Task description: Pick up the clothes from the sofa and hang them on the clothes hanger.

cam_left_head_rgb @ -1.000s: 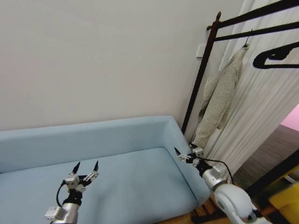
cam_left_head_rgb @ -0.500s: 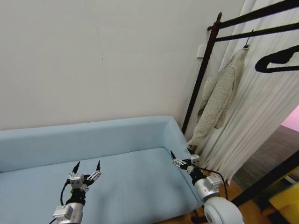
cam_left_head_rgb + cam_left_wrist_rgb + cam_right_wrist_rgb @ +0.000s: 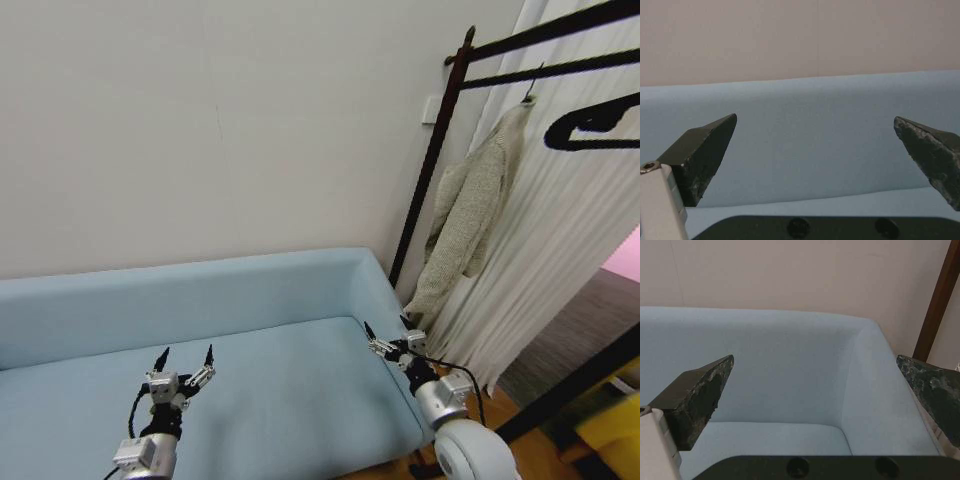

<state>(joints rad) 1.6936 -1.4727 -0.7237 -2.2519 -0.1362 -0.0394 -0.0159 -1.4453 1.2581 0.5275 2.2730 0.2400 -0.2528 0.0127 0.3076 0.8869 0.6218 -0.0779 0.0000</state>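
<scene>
My left pincer (image 3: 187, 352) spread wide open above the light-blue sofa (image 3: 280, 395) seat, my right pincer (image 3: 385, 331) likewise splayed open over the seat's right end, cream knitted sweater (image 3: 465, 215) hanging on the dark clothes rack (image 3: 427, 175), up beyond my right pincer

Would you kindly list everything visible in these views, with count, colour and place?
sofa: one, light blue, against the wall.
wall: one, off-white, behind the sofa.
clothes rack: one, dark, right of the sofa.
sweater: one, beige knit, hanging on the clothes rack.
hanger: one, black, bare, up by the rack's rails.
curtain: one, white, behind the rack.
left end effector: one, silver with black fingers, open above the seat.
right end effector: one, same colours, open by the sofa's right armrest.
</scene>
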